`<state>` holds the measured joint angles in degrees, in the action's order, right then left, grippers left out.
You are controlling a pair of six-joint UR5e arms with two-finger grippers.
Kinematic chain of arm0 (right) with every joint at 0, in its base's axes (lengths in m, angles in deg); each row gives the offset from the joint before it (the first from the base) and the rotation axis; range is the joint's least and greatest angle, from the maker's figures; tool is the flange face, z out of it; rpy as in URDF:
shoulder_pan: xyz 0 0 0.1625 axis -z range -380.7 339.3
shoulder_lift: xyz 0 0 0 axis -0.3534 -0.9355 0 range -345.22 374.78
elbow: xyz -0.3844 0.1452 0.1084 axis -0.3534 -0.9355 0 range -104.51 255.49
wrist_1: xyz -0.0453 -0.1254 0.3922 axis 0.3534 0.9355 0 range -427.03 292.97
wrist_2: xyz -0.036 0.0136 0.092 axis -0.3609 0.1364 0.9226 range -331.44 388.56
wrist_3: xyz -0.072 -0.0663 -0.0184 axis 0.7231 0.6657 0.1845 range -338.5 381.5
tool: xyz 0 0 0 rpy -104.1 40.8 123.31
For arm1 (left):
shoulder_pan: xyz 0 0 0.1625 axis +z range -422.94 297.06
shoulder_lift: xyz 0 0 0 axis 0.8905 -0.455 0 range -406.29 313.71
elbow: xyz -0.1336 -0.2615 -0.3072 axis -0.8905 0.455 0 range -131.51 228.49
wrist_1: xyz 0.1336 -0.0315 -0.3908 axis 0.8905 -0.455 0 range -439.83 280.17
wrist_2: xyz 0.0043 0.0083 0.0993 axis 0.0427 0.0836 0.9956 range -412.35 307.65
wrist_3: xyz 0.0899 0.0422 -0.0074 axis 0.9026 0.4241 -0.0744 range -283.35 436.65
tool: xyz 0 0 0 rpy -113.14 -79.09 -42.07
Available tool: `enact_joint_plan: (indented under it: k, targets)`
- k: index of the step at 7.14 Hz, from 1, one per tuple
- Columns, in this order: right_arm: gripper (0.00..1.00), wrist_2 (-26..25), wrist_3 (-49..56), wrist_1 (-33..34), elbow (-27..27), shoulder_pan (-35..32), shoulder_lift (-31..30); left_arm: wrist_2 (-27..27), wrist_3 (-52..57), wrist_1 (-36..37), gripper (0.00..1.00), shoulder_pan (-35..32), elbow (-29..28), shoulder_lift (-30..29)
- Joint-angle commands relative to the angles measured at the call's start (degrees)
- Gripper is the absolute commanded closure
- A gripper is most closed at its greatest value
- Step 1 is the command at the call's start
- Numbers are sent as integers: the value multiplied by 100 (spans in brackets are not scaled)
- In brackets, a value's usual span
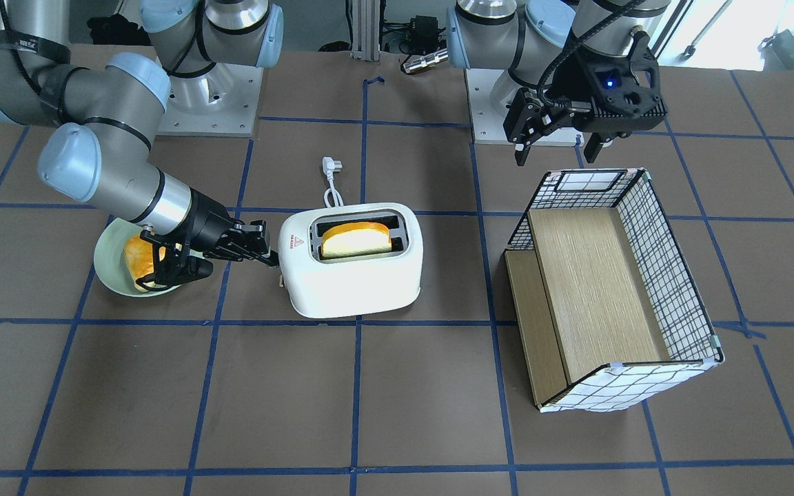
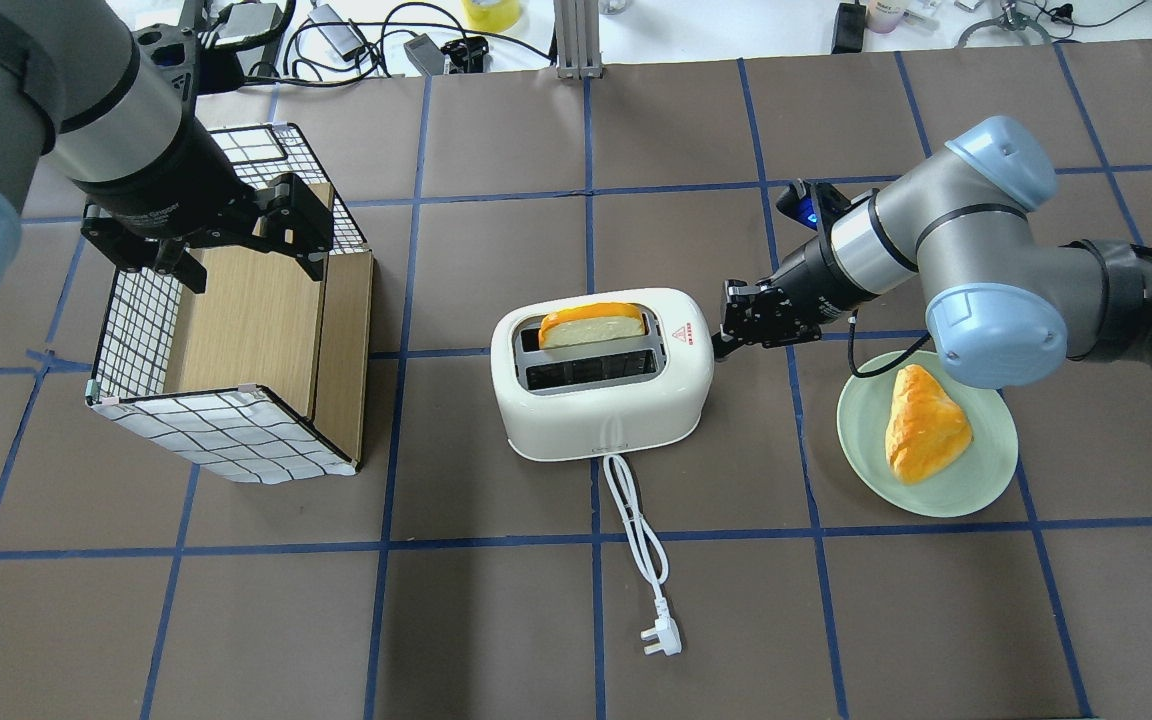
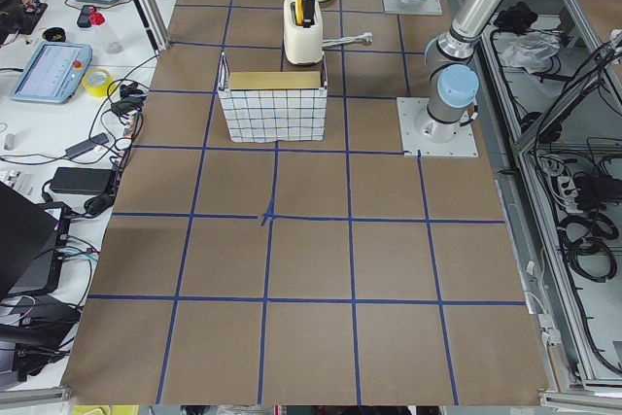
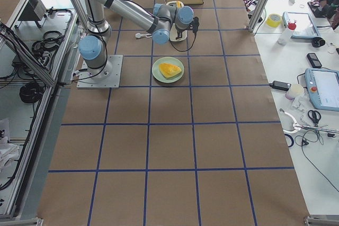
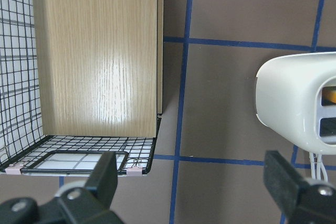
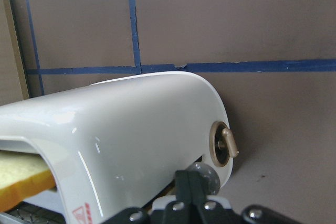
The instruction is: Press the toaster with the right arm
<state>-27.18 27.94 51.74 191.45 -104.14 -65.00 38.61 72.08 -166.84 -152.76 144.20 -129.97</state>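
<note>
The white two-slot toaster [image 2: 601,400] stands mid-table, with a slice of bread [image 2: 591,325] in its far slot; it also shows in the front view [image 1: 355,282]. My right gripper [image 2: 726,335] is shut and empty, with its tip against the toaster's end face. In the right wrist view the gripper [image 6: 193,187] sits right at the small grey lever knob [image 6: 206,172], beside a brass dial [image 6: 223,148]. My left gripper [image 2: 226,240] hangs open and empty over the wire basket [image 2: 136,330], well apart from the toaster.
A green plate [image 2: 986,470] with a yellow pastry [image 2: 926,435] lies under my right forearm. The toaster's white cord and plug [image 2: 661,640] trail toward the robot. The wire basket with wooden shelves [image 1: 611,289] lies on its side.
</note>
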Motion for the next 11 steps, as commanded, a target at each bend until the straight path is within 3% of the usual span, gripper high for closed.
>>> enact_joint_plan:
  k: [1,5,6,9,10,11]
  targets:
    - [100,-7,-98,32,32,3,-37,0,0,0,0,0,0,0]
    - [100,-356,-1100,-178,-318,-75,-668,9,0,0,0,0,0,0]
    - [100,-497,-1145,-579,-624,-198,-757,0,0,0,0,0,0,0]
    - [100,-2400,-1145,-2369,-2334,-655,-802,0,0,0,0,0,0,0]
    - [87,-3024,-1136,-3011,-2958,-674,-793,0,0,0,0,0,0,0]
    - [77,-3265,-1162,-3444,-3374,-674,-793,0,0,0,0,0,0,0]
